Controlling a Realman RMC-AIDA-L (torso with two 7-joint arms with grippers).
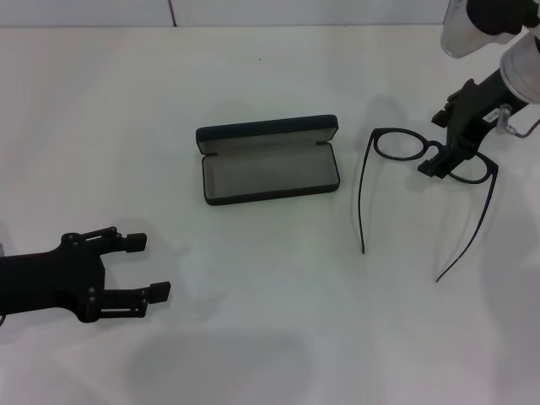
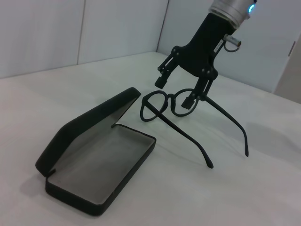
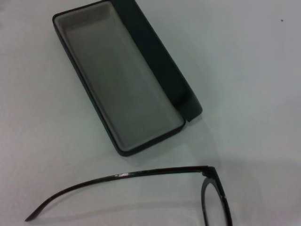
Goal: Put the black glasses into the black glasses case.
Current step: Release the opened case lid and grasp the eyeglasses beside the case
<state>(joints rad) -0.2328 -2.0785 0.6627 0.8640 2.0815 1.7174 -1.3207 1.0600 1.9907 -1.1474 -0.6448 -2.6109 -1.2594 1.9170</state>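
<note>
The black glasses rest on the white table at the right, temple arms unfolded and pointing toward me. My right gripper hangs over their front, open, one finger on each side of the frame near the bridge; the left wrist view shows this, with the glasses on the table. The black glasses case lies open mid-table, left of the glasses, grey lining up, lid toward the far side and nothing in it. It also shows in the left wrist view and the right wrist view, next to a temple arm. My left gripper is open at the near left.
The white table carries only the case and the glasses. A wall edge runs along the far side.
</note>
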